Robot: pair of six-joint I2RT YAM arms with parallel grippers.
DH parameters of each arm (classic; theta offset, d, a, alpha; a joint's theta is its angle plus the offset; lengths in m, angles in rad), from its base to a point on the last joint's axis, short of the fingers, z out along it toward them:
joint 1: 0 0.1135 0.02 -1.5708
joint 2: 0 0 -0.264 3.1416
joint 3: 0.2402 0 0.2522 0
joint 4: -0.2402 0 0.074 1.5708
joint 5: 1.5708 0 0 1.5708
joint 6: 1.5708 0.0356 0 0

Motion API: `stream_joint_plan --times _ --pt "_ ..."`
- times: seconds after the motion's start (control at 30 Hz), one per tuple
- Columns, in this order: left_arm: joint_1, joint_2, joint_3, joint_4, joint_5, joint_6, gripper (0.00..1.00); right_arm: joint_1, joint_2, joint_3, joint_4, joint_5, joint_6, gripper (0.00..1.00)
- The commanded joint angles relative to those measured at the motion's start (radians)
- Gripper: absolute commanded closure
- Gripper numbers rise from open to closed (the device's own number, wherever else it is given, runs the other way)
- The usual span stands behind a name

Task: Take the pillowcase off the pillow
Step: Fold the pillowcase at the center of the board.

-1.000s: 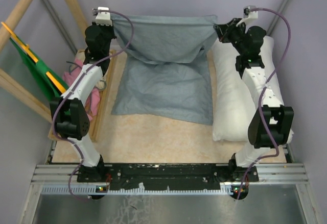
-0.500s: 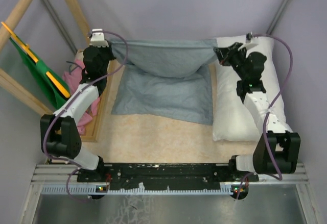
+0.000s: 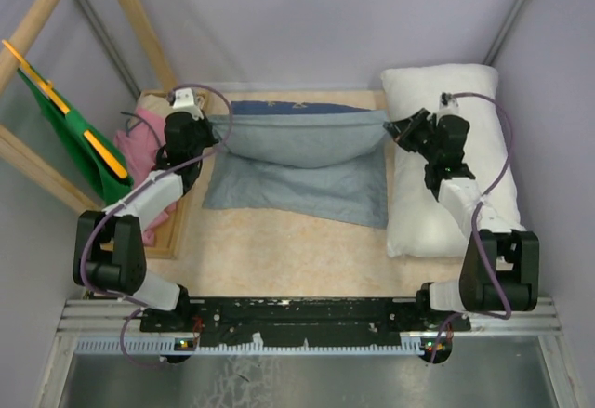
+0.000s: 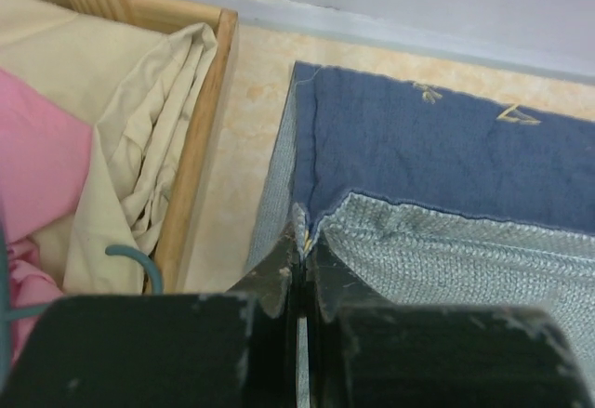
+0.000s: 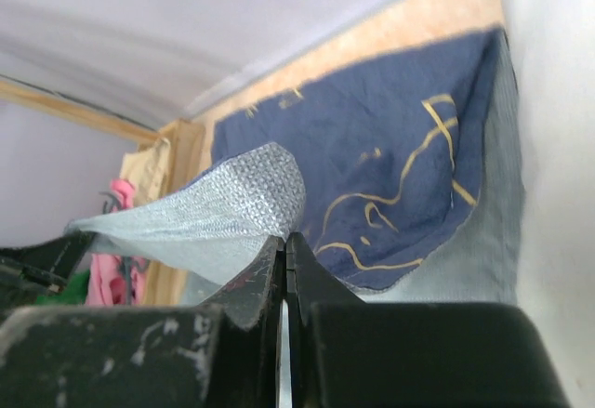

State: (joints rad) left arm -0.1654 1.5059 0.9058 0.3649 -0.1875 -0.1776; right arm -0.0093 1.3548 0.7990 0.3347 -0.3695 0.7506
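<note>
Overhead camera looks down; both wrist views (close) share the pillowcase (image 4: 418,148).

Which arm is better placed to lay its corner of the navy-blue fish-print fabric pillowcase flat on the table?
Probably left: the left gripper pinches its pillowcase corner above the tabletop, while the right gripper pinches its corner beside the plump white pillow, which may block it.

Part of the pillow (image 3: 409,213) is covered by the right arm (image 3: 460,192), and the pink cloth (image 3: 138,143) is partly hidden behind the left arm (image 3: 153,194).
</note>
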Motion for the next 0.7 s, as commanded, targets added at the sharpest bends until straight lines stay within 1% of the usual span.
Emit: stream_joint_plan --times 0.0,0.13,0.27,0.37,0.43,0.53,0.67 --pt "0.016 -0.07 0.125 -0.084 -0.059 0.013 1.0 -0.023 -0.065 0.199 -0.014 0.089 -0.039 1.0" --pt "0.017 -0.126 0.213 -0.2 -0.043 0.041 1.0 -0.023 -0.121 0.279 -0.063 0.071 -0.033 1.0" --pt "0.017 -0.193 0.223 -0.276 -0.025 0.015 1.0 -0.024 -0.205 0.248 -0.128 0.076 -0.022 1.0" --pt "0.017 -0.226 0.155 -0.325 0.013 -0.033 1.0 -0.022 -0.258 0.173 -0.188 0.094 -0.018 1.0" --pt "0.017 -0.225 0.087 -0.333 0.012 -0.059 1.0 -0.022 -0.282 0.089 -0.21 0.127 -0.011 1.0" --pt "0.017 -0.186 0.052 -0.403 -0.087 -0.133 1.0 -0.022 -0.295 -0.039 -0.258 0.174 0.001 1.0" --pt "0.018 -0.092 0.06 -0.534 -0.189 -0.239 1.0 -0.023 -0.304 -0.182 -0.275 0.164 0.003 1.0"
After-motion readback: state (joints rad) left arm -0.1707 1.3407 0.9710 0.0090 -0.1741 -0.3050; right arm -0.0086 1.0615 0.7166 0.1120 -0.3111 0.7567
